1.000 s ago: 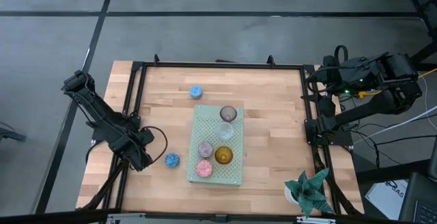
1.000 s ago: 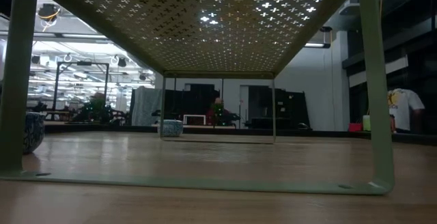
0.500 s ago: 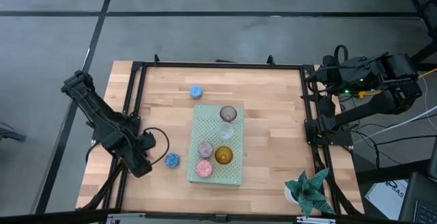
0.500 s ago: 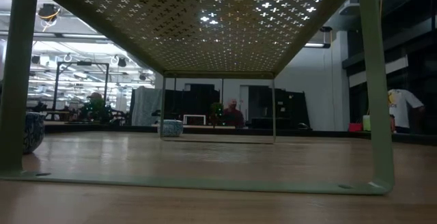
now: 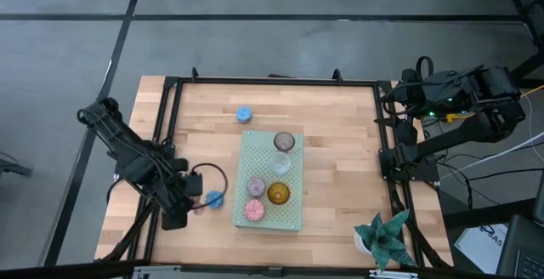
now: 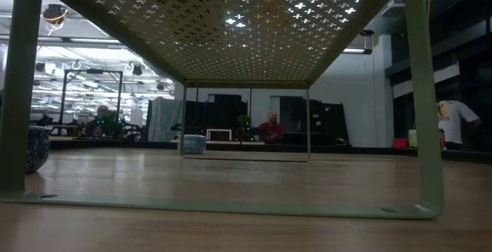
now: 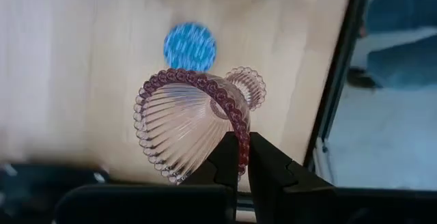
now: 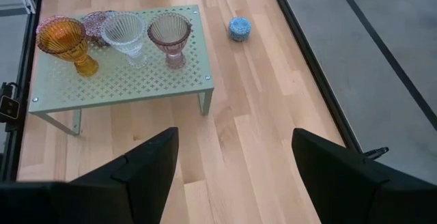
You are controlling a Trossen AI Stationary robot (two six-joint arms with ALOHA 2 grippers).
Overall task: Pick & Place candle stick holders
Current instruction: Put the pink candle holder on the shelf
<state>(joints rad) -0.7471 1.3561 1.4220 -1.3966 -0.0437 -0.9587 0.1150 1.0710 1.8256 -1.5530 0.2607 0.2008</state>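
Note:
My left gripper (image 7: 244,159) is shut on a pinkish ribbed glass candle stick holder (image 7: 184,125) above the table's near left part (image 5: 198,204). A blue holder (image 7: 190,46) stands on the wood just beyond it (image 5: 214,199). Another blue holder (image 5: 244,114) stands farther back. On the pale green board (image 5: 293,215) stand mauve (image 5: 284,142), clear (image 5: 280,163), amber (image 5: 278,194), pink (image 5: 254,210) and brownish (image 5: 256,185) holders. My right gripper (image 8: 232,176) waits open, high over the table's right edge. My left gripper pinches the holder's beaded rim (image 7: 237,141) between its two fingers, one finger (image 7: 225,166) on the cup's inner side and one outside. The fingers come from above, pointing steeply down. The holder hangs lifted clear and tilted, its foot (image 7: 246,87) pointing away from the fingers.
The board stands on thin legs (image 6: 427,98) in the middle of the table. A green paper-like plant (image 5: 387,236) in a white pot sits at the near right corner. A black frame rail (image 5: 166,126) runs along the table's left side. People (image 6: 270,125) show in the room behind.
My left gripper has risen and gone a little toward the table's near edge and the blue holder, rolling about its own pointing line. It now carries the pinkish holder clear of the table. My right arm has kept still.

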